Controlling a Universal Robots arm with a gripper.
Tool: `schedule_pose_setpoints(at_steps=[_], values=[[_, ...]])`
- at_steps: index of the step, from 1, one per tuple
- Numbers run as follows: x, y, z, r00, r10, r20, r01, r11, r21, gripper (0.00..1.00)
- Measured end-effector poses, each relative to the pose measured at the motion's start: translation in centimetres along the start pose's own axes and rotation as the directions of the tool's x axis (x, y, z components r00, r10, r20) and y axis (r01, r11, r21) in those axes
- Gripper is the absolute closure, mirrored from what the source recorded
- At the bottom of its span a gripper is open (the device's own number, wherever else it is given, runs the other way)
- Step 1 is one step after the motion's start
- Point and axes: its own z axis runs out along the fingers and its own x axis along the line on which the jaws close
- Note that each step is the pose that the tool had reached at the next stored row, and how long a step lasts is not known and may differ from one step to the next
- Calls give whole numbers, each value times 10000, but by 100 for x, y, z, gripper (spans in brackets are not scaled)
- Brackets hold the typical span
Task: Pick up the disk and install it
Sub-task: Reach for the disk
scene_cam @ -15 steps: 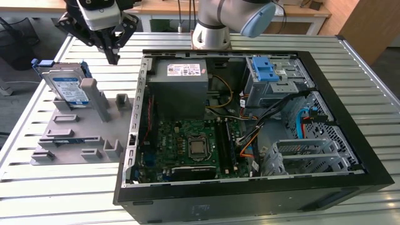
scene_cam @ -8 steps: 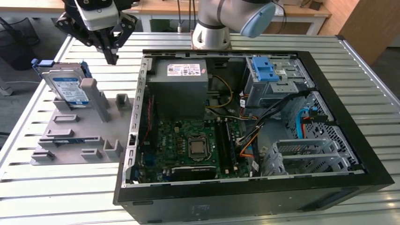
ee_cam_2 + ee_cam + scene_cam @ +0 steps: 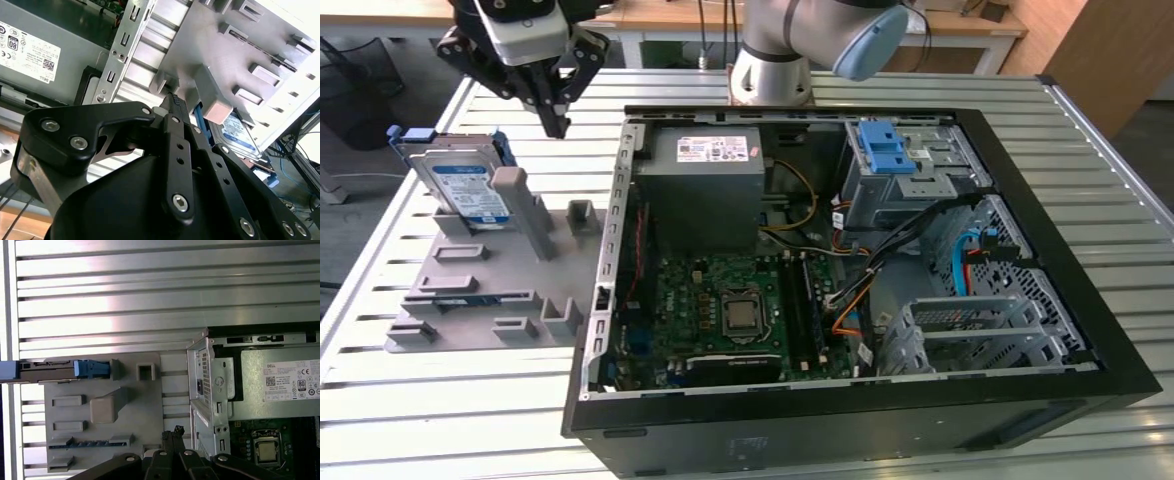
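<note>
The disk [image 3: 464,182] is a silver drive with a white-and-blue label and a blue bracket. It stands on edge, leaning in a slot at the back of the grey holder [image 3: 480,290], on the exterior view's left. It shows edge-on in the first wrist view [image 3: 55,370] and partly behind the holder in the second wrist view [image 3: 239,134]. My gripper [image 3: 560,126] hangs above the table just beyond the holder's back corner, between the disk and the case wall. Its black fingers [image 3: 172,435] [image 3: 175,102] are pressed together with nothing between them, apart from the disk.
An open black computer case [image 3: 1067,250] lies to the exterior view's right, holding a grey power-supply box [image 3: 707,170], a motherboard [image 3: 727,310], a light-blue latch [image 3: 887,150] and a metal drive cage [image 3: 974,330]. The slatted metal table [image 3: 467,430] carries everything.
</note>
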Motion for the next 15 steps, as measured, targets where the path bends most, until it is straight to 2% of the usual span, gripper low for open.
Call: schedule_pose_setpoints(at_steps=[6, 12, 15], values=[[65, 17, 5, 10000, 1, -14, -1, 10000, -8, 89], [190, 119, 13, 10000, 3, -48, -3, 10000, -6, 89], [283, 134, 18, 10000, 0, -48, 0, 10000, -10, 89]])
